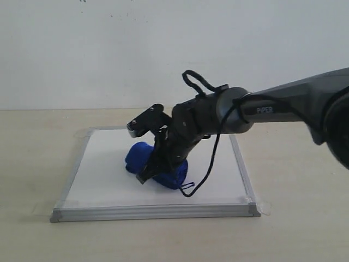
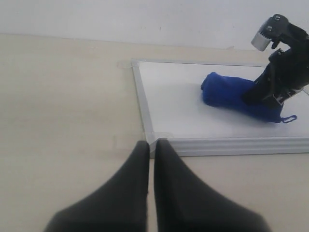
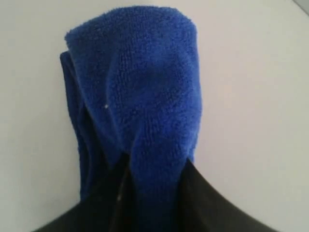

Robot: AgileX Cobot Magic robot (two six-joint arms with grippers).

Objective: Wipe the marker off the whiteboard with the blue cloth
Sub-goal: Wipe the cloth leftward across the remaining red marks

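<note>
We read just one word, "PIPER", in pale letters on the dark grey arm (image 1: pixel 283 106) that reaches over the whiteboard (image 1: pixel 109 183). The whiteboard is a flat, smooth white panel in a silver-grey metal frame with grey corner caps. Clear tape tabs lie at its corners on the pale, matt desk (image 1: pixel 32 164). Near the middle of the whiteboard rests the blue cloth (image 1: pixel 139 155), a deep blue, sausage-shaped terry roll with a fuzzy nap. A thin string loop (image 1: pixel 188 186) lies off one end of it on the white surface. The right tool (image 1: pixel 151 170) pinches the blue cloth between its black fingers (image 3: pixel 96 208). A thin black cable (image 1: pixel 214 155) hangs in a slack curve from the arm above the whiteboard. The left tool (image 2: pixel 152 144) hovers over the desk just off a corner of the whiteboard, its two matt black tapered fingers (image 2: pixel 125 193) closed together on nothing.
</note>
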